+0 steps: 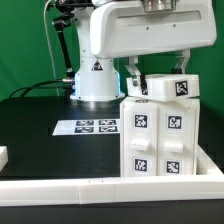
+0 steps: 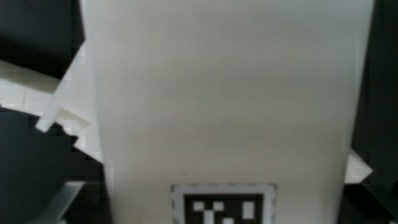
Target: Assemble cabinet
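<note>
The cabinet is a tall white box with tagged narrow fronts, standing at the exterior view's right near the front. A white tagged top piece sits slightly tilted on its top. My gripper comes down over this piece with a finger on each side and looks shut on it. In the wrist view the top piece fills most of the frame, its tag at one end. The fingertips show only as dark shapes at its sides.
The marker board lies flat on the black table in front of the white robot pedestal. A white rail runs along the front edge. A small white part lies at the exterior view's far left.
</note>
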Robot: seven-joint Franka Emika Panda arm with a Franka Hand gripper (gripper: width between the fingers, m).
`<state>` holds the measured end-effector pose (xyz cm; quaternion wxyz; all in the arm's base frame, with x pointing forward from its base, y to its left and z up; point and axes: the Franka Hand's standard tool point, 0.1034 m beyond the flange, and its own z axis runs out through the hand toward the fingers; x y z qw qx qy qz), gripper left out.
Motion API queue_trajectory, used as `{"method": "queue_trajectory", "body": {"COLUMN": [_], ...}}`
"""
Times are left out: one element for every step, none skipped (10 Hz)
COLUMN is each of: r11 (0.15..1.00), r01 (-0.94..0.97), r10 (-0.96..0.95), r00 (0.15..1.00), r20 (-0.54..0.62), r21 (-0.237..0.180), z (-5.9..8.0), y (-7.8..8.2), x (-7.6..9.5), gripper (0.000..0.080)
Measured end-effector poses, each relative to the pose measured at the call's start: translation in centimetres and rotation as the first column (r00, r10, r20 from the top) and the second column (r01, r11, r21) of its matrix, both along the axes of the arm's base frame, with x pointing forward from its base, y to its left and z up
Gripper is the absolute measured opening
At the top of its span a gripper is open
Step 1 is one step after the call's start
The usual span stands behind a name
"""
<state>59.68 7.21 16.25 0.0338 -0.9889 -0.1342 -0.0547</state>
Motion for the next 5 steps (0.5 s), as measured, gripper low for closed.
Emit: {"method": "queue_trajectory", "body": {"r11": [0.992,0.966,0.918,0.863,0.797], "r01": [0.123,0.256,0.396,0.504,0.602], "r10": [-0.122,-0.256,-0.394,-0.502,-0.599], "r00": [0.992,0.966,0.918,0.863,0.798], "r20": [-0.011,-0.026,-0.041,-0.056,-0.069], "r21": [0.012,0.023,0.032,0.038,0.044], "z": [-0.01,-0.04,-0.01,-0.02,0.02], "y": [0.07,0.29,0.58,0.69,0.8], "x": [-0.02,-0.06,-0.06,-0.07,-0.04], "gripper": [0.0551,0.0551,0.0551,0.0551,0.0551]}}
